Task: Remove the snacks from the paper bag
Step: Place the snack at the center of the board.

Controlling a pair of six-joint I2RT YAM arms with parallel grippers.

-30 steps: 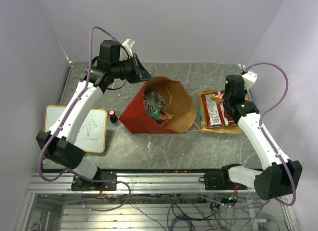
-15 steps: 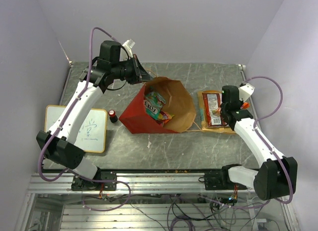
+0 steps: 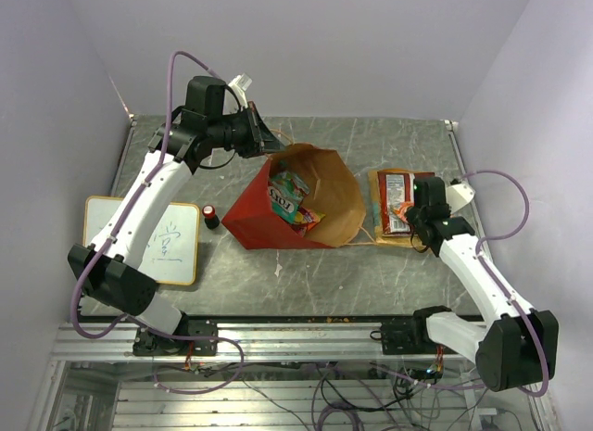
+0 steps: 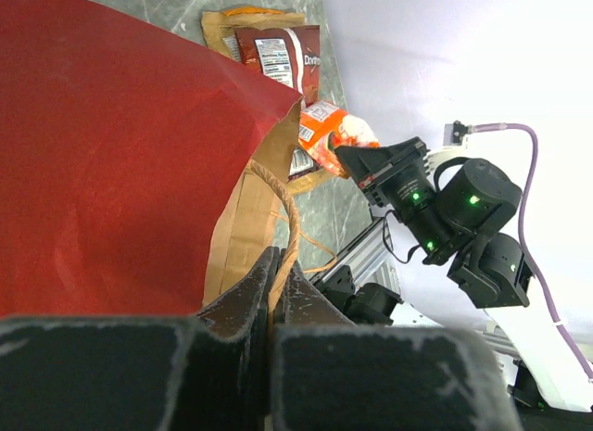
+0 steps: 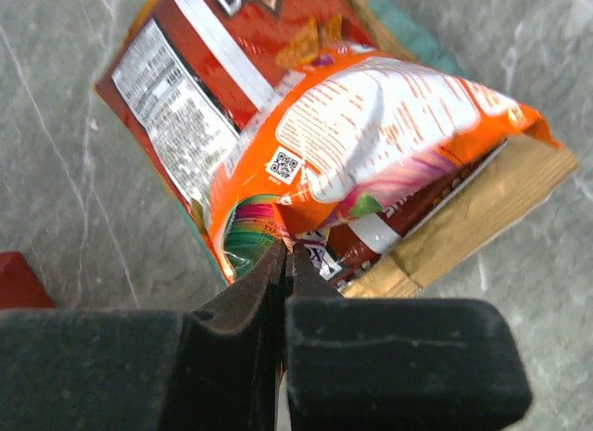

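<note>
At the tip of the right claw (image 5: 283, 253), the orange packet (image 5: 371, 125) lies puffed over a red chip bag (image 5: 199, 88) on the table (image 5: 56, 171), well apart from the paper bag (image 3: 248, 216). This claw's fingers are pressed together with no gap, apparently nipping the packet's lower seam. Such a packet is likely light, air-filled and slippery, and its contents would crush. The flat crimped seam is the place to hold it, not the belly. The right arm reaches forward and low, wrist tipped down. The left claw (image 4: 278, 264) is clamped on the bag's rim and cord handle (image 4: 290, 213), arm stretched far with its elbow high. Below and ahead of that claw, more snacks (image 3: 289, 201) sit inside the bag.
</note>
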